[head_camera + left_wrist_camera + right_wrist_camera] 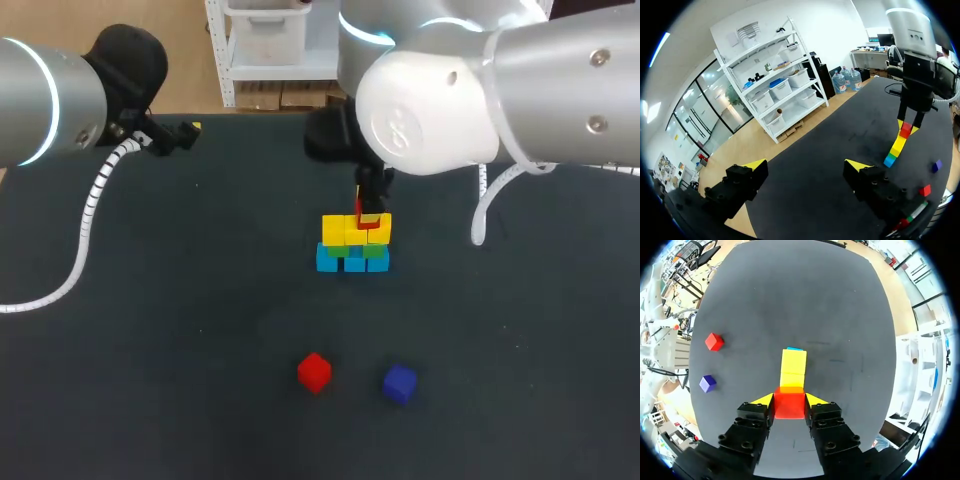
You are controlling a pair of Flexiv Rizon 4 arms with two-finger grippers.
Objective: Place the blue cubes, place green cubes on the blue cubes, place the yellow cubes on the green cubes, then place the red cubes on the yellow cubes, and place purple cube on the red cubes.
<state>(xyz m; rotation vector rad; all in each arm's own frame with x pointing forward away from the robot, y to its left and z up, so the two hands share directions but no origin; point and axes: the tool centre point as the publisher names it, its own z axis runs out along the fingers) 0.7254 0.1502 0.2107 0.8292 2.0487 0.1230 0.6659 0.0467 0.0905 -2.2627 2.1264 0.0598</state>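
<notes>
Mid-table stands a stack: blue cubes [330, 262] at the bottom, green cubes [376, 252] on them, yellow cubes [342, 230] on top. My right gripper [368, 212] is shut on a red cube [370, 223] at the right end of the yellow layer. In the right wrist view the red cube [789, 402] sits between both fingers, with the yellow cubes [793, 367] just ahead. A second red cube [314, 372] and a purple cube [399, 383] lie loose nearer the front. My left gripper [806, 165] stands open and empty at the far left, well away from the stack [897, 147].
The dark table [180, 330] has free room to the left and right of the stack. The loose red cube [714, 341] and purple cube [707, 383] lie close together, apart from the stack.
</notes>
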